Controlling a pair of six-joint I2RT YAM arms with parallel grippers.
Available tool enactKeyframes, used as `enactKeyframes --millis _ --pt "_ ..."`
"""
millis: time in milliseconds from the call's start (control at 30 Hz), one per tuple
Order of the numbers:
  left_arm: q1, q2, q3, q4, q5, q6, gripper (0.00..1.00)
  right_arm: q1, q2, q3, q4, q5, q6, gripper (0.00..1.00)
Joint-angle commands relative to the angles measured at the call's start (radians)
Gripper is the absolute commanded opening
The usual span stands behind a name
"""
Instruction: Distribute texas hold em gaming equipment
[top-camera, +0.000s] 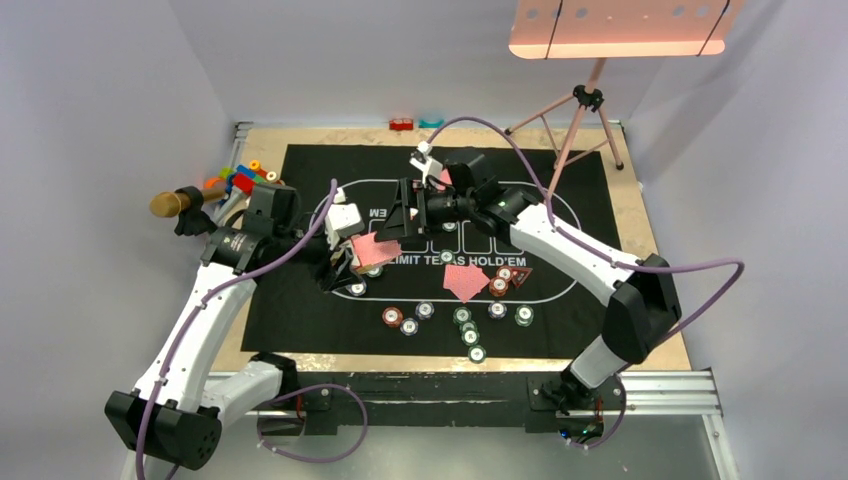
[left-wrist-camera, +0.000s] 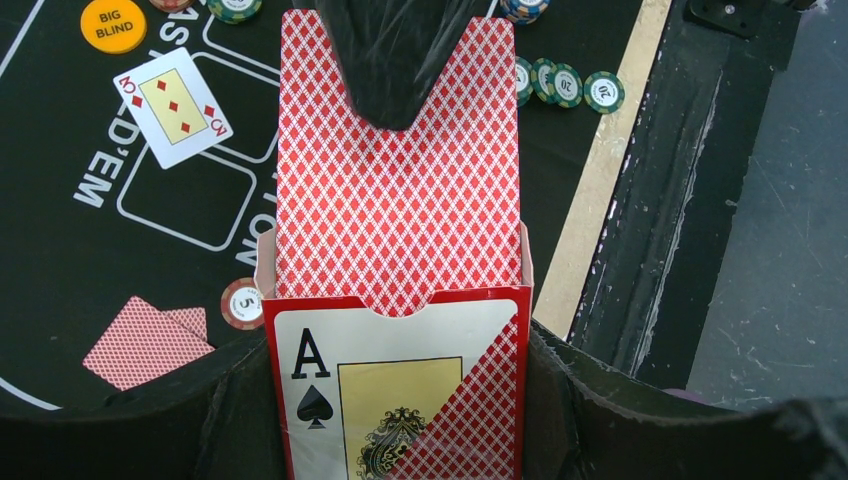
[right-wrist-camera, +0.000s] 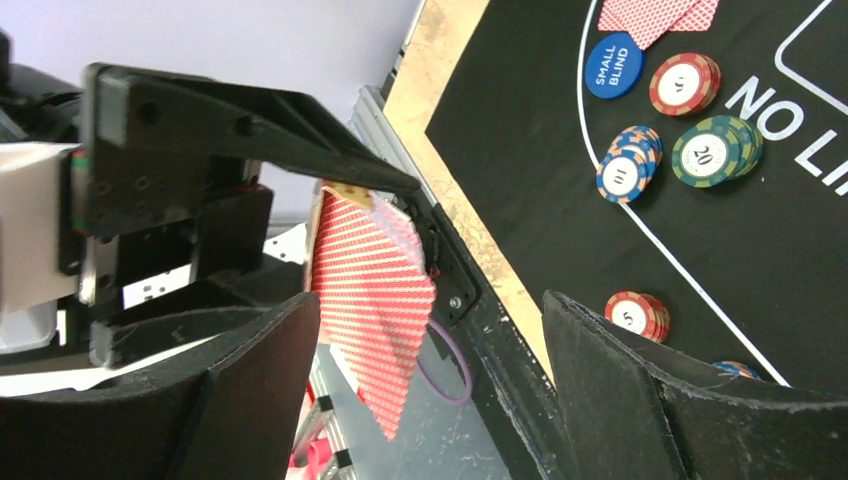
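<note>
My left gripper (top-camera: 350, 262) is shut on a red card box (left-wrist-camera: 400, 400) with an ace of spades on its front. A pink-red-backed deck (left-wrist-camera: 400, 200) sticks out of the box. My right gripper (top-camera: 405, 215) is open at the deck's free end; one of its black fingers (left-wrist-camera: 390, 60) overlaps the top card. In the right wrist view the deck (right-wrist-camera: 370, 290) hangs between my open fingers (right-wrist-camera: 250, 380). Striped chips (top-camera: 460, 320) and two face-down cards (top-camera: 465, 282) lie on the mat. A face-up three of diamonds (left-wrist-camera: 172, 105) lies by the orange BIG BLIND disc (left-wrist-camera: 112, 25).
The blue SMALL BLIND disc (right-wrist-camera: 613, 65) lies near red, green and blue chip stacks (right-wrist-camera: 715, 150). Two face-down cards (left-wrist-camera: 145, 340) lie by a chip (left-wrist-camera: 243, 303). A gold-headed microphone (top-camera: 175, 203) and toy bricks (top-camera: 240, 178) are at the left; a tripod (top-camera: 585, 100) is behind on the right.
</note>
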Motion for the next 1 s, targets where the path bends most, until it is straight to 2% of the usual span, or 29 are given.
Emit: enactKeyframes --millis 0,267,733,800,967 --pt "0.006 -0.001 0.048 0.044 0.028 0.020 0.00 0.017 0.020 0.019 0.033 -0.041 0.008 0.85" --pt "0.006 0.005 0.047 0.049 0.028 0.017 0.00 0.022 0.040 -0.007 0.061 -0.084 0.028 0.70" --pt "0.006 0.008 0.046 0.063 0.035 0.009 0.00 0.003 0.002 -0.051 0.002 -0.102 -0.003 0.58" --pt "0.006 0.007 0.044 0.063 0.036 0.010 0.00 -0.010 -0.007 -0.051 -0.006 -0.102 -0.002 0.54" --pt "0.006 0.001 0.037 0.064 0.034 0.009 0.00 -0.036 -0.026 -0.050 -0.029 -0.101 -0.008 0.37"
